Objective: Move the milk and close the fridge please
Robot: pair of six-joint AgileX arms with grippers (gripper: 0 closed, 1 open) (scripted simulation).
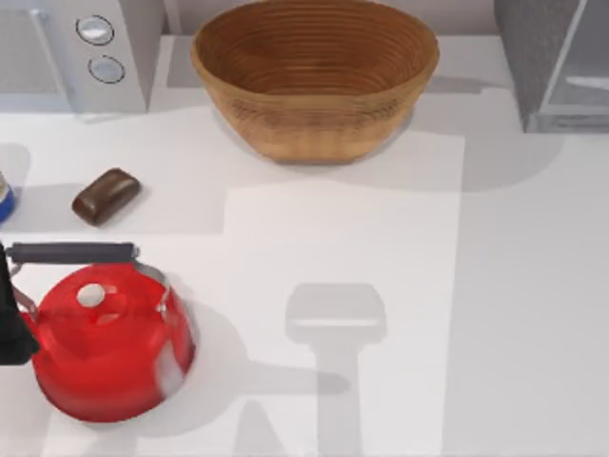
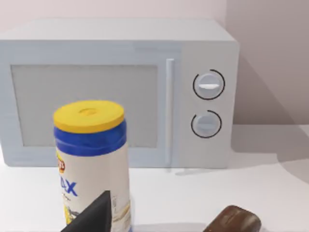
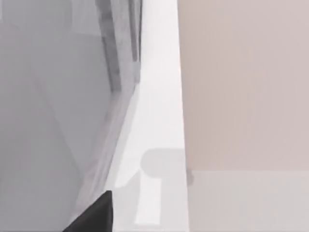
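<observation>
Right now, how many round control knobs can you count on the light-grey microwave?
2. On the light-grey microwave, at the table's far left in the top view, the upper round knob sits directly above the lower round knob, right of its door. None look hidden.

We see a white table (image 1: 400,286) under bright light, crossed by soft grey shadows. Behind it rises a plain pinkish-beige wall (image 3: 241,82). A paler rectangular patch lies across the tabletop's middle, towards the near edge.

Open tabletop (image 1: 400,286) mid-right; red kettle (image 1: 109,347), brown block (image 1: 106,195), basket (image 1: 314,76) crowding left and rear.
</observation>
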